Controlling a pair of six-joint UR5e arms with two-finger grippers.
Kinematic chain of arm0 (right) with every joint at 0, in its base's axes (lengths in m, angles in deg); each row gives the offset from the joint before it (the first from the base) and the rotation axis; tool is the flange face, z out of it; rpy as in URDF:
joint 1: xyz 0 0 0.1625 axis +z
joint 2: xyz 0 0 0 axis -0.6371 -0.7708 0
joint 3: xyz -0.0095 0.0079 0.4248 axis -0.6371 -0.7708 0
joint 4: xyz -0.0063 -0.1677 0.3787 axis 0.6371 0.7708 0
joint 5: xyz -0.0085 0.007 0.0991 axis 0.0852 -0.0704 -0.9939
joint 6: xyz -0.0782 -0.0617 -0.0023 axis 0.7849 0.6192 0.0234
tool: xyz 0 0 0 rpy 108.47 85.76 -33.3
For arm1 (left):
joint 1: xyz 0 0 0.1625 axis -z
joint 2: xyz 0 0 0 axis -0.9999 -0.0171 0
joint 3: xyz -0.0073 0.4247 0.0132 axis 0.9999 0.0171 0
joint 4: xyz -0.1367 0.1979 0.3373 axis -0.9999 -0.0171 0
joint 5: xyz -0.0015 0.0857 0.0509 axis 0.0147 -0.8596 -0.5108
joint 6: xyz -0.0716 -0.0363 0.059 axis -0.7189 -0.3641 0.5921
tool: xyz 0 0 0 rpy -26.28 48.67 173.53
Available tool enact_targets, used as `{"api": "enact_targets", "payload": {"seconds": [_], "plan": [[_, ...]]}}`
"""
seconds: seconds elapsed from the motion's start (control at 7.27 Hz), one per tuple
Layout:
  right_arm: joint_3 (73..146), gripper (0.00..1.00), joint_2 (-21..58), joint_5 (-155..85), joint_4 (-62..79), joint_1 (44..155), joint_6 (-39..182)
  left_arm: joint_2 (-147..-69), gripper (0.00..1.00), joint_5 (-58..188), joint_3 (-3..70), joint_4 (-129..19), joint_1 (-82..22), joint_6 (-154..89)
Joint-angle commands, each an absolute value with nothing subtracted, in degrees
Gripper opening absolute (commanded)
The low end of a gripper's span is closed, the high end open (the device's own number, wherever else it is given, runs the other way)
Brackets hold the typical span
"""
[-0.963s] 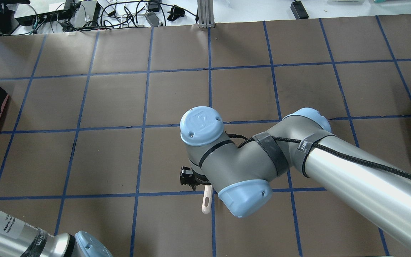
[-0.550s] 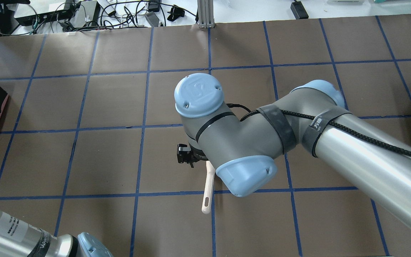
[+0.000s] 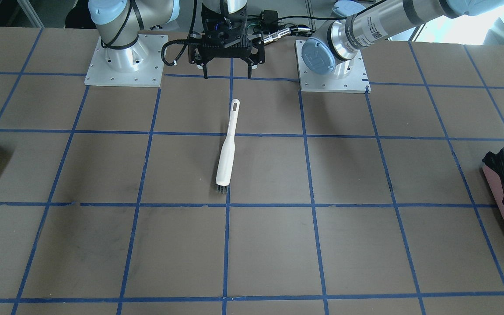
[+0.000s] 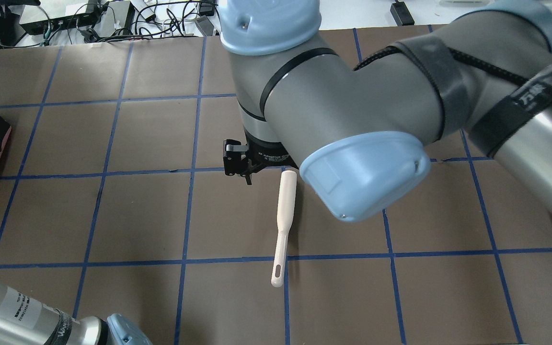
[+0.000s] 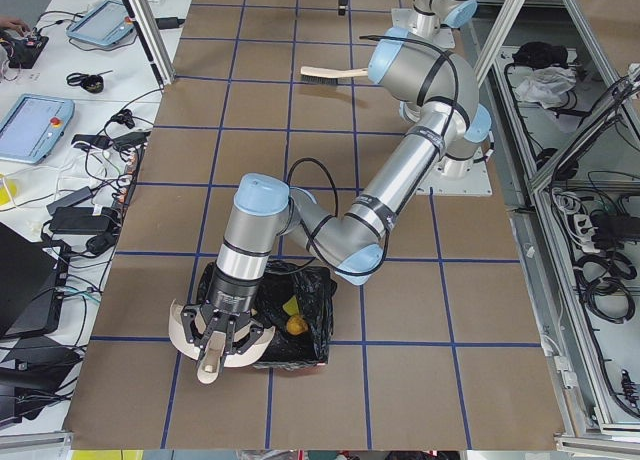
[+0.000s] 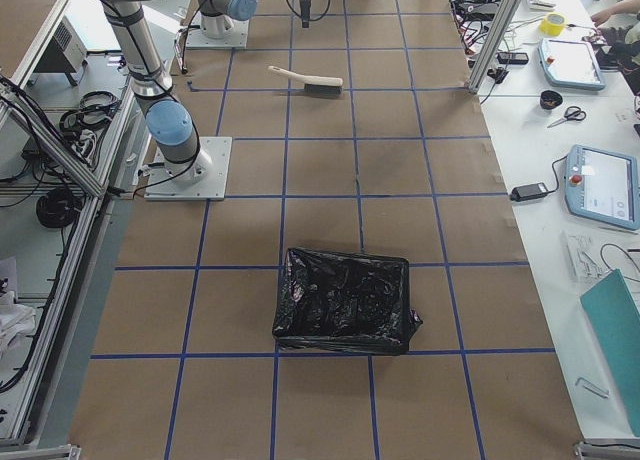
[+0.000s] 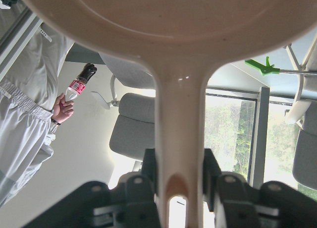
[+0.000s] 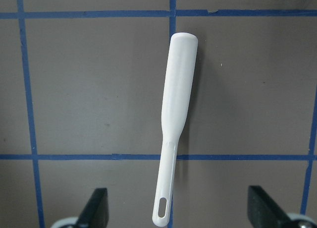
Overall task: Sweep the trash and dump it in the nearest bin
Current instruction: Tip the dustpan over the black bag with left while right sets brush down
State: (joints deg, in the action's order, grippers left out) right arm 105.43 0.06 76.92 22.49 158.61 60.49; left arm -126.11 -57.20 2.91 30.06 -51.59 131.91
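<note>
grey right arm lifts away: sweeping looks finished

over the brown paper-covered bench with its blue tape grid, that arm has risen well clear within the last second. the right pincer hangs released and empty. the pink-sided bin lined with crinkled black plastic sits at the bench's left end. the tan plastic dustpan is at its edge, handle clenched in the left pincer. the white long-handled brush, mostly covered a second ago, lies flat and free mid-bench. the small yellow-green and orange trash lies inside the bin, so dumping seems done.
</note>
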Motion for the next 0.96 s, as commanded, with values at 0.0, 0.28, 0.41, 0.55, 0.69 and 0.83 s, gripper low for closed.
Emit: {"api": "enact_targets", "payload": {"seconds": [0.0,0.28,0.41,0.55,0.69,0.83], "plan": [[103.84,1.0,-0.79,77.33,20.89,154.65,67.83,-124.01,0.0,-54.5,2.68,30.03,-51.32,131.71],[103.75,1.0,-3.58,77.42,19.4,143.6,79.39,-119.28,0.0,-51.66,2.5,26.2,-49.14,130.67],[103.75,1.0,-4.21,77.42,19.74,138.24,87.21,-116.2,0.0,-51.48,2.59,20.16,-46.68,125.7],[103.75,1.0,-4.48,76.47,20.09,134.45,90.77,-114.09,0.0,-50.52,3.11,12.45,-45.7,116.42],[103.92,1.0,-5.35,76.72,19.84,134.23,90.72,-112.93,0.0,-46.34,3.99,6.45,-45.52,110.24],[103.92,1.0,-5.44,76.81,19.4,133.97,90.72,-112.05,0.0,-43.43,6.26,3.17,-45.51,105.39]]}}
